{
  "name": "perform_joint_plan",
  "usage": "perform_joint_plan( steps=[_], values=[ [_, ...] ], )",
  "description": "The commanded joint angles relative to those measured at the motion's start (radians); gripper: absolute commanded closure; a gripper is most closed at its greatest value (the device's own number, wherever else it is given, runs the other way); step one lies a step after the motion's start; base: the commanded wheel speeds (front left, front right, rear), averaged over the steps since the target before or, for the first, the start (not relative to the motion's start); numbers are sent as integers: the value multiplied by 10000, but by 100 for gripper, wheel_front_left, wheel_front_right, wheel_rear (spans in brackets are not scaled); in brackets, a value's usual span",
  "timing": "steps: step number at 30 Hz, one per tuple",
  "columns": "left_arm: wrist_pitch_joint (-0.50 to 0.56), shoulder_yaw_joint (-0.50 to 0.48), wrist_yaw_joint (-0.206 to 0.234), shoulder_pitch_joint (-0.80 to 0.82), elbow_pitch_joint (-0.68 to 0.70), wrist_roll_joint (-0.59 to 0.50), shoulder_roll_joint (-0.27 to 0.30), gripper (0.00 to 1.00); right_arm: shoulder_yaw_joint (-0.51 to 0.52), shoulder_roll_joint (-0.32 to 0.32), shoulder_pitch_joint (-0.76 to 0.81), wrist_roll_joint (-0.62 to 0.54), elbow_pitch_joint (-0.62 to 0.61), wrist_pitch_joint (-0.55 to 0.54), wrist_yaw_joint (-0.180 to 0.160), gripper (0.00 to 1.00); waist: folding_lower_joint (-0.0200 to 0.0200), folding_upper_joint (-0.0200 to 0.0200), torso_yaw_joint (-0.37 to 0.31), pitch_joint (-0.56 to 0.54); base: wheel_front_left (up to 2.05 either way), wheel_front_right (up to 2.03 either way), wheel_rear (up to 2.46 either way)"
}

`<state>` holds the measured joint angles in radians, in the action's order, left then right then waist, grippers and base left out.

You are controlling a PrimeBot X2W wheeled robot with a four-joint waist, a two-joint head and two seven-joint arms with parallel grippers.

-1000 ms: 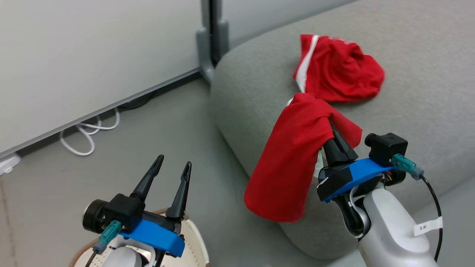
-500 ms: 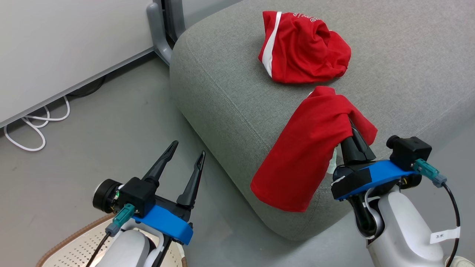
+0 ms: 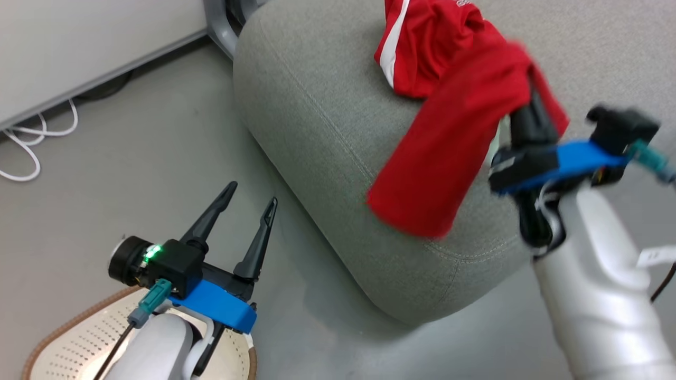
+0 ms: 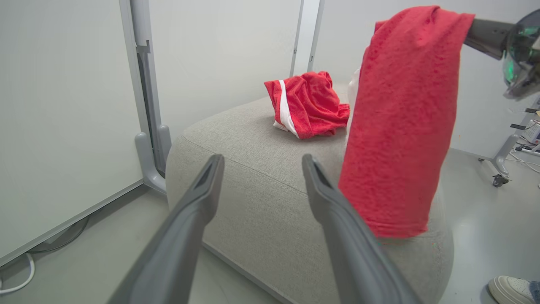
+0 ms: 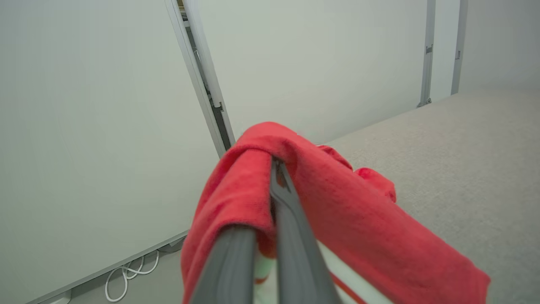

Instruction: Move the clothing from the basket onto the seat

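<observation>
- Head view: my right claw [image 3: 528, 113] is clamped shut on the plain red garment [image 3: 454, 148], which hangs from it above the seat's [image 3: 317, 121] near edge. This part of the view is motion-blurred. The striped red garment [image 3: 422, 47] lies bunched on the seat top, further in from that edge. My left claw [image 3: 252, 192] stands spread and empty, off the seat and above the floor between basket [image 3: 63, 338] and seat.
- Left wrist view: the plain red garment drapes in 1 long limp fold. Its lower hem reaches the seat's front edge; I cannot tell whether it touches.
- Right wrist view: my 2 right fingers are pressed together with at most a thin layer pinched between them. Cloth spills down both sides.
- Assessment: the garment looks light, soft and not fragile, with no stiffness. It will sag, trail, and may slip off the seat's rounded edge. The best hold is a bunched fold near its middle, not a single layer.
</observation>
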<state>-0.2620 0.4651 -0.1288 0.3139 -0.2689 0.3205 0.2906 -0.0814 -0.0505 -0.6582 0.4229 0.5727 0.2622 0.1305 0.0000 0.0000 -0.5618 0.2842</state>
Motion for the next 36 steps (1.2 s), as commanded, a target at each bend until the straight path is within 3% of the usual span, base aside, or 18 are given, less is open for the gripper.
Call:
perform_joint_plan(
  steps=[1, 3, 7, 14, 20, 28, 29, 31, 32, 36],
  values=[
    [-42, -94, 22, 227, 176, -145, 193, 0, 333, 4, -1066, -257, 263, 38, 5, 100, 0, 0, -38, 627, 0, 0, 0],
    [-22, -61, 23, 318, 264, -193, 238, 0, 644, -5, -1504, -414, 382, 39, 5, 100, 0, 0, 38, 833, 0, 0, 0],
    [181, -36, 46, 719, 771, -371, 457, 0, 2281, -53, -3278, -1030, 944, 12, 5, 100, 0, 0, 417, 1771, 0, 0, 0],
    [723, 110, 40, 1549, 1959, -742, 821, 0, 4946, -1145, -5517, -2239, 1264, -18, 7, 100, 0, 0, 1123, 3618, 0, 0, 0],
    [1032, 345, 18, 2266, 2611, -937, 1004, 0, 6306, -1420, -5922, -2992, 1851, 8, 5, 100, 0, 0, 1655, 4763, 0, 0, 0],
    [1019, 732, 0, 2943, 2773, -1095, 1062, 0, 7481, -1303, -5514, -4262, 3167, 32, 5, 100, 0, 0, 2042, 5297, 0, 0, 0],
    [996, 793, -2, 2966, 2726, -1093, 1061, 0, 7563, -1307, -5493, -4430, 3303, 33, 5, 89, 0, 0, 2064, 5282, 0, 0, 0],
    [924, 875, -5, 2974, 2625, -1048, 1032, 0, 7703, -1275, -5476, -4762, 3483, 31, 5, 15, 0, 0, 2097, 5195, 0, 0, 0],
    [889, 892, -6, 2965, 2559, -1017, 1009, 0, 7739, -1268, -5446, -4898, 3589, 32, 5, 0, 0, 0, 2112, 5118, 0, 0, 0],
    [704, 948, -2, 2876, 2287, -902, 937, 0, 7762, -1250, -5425, -5296, 3728, 34, 5, 0, 0, 0, 2144, 4790, 0, 0, 0]
  ],
)
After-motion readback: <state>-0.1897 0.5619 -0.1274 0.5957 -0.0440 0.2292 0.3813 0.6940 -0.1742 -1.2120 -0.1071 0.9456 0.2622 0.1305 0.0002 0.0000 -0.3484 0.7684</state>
